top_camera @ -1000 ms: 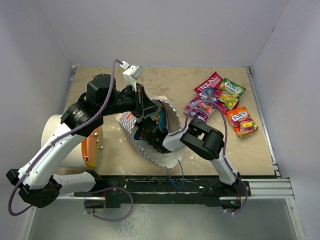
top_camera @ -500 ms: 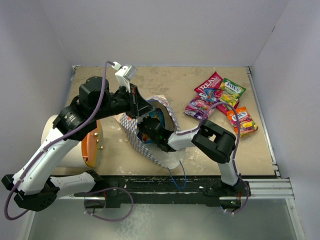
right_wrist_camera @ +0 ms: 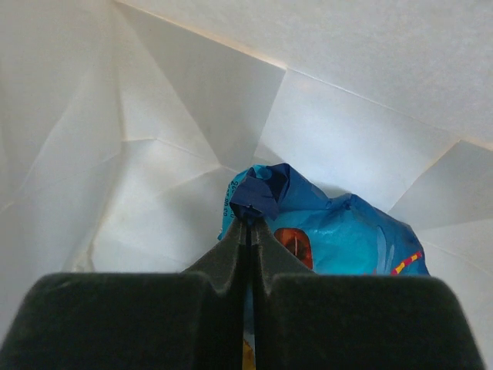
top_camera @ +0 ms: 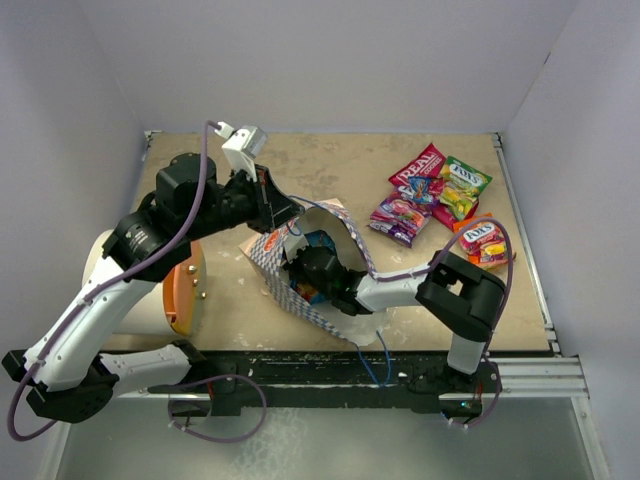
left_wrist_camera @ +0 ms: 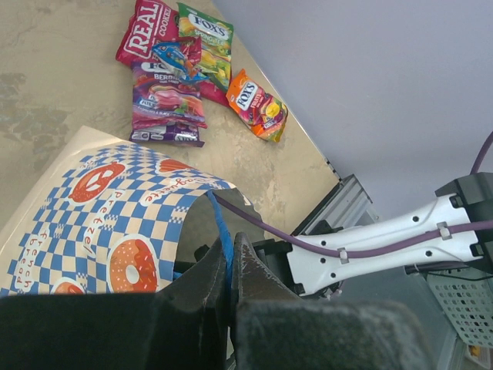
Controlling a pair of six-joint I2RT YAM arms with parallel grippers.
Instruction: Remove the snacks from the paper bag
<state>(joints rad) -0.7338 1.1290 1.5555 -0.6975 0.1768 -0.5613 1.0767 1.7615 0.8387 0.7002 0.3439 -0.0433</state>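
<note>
- The left gripper (left_wrist_camera: 229, 258) is clamped on the bag (left_wrist_camera: 115, 223) at its blue cord (left_wrist_camera: 219, 223), lifting the rim. It is best held high and steady, so the mouth gapes toward the right arm.
- The left arm arches up from its base, elbow raised, wrist held nearly level toward the bag's rim.
- Inside the bag, the right gripper (right_wrist_camera: 248, 225) is pinched together on a corner of the blue packet (right_wrist_camera: 339, 235). The hold looks slim, so draw back slowly, straight out of the mouth.
- The right arm lies low, forearm reaching leftward into the bag.
- Other snacks (top_camera: 440, 195) lie on the table (top_camera: 330, 160) at far right, well apart from the bag.
</note>
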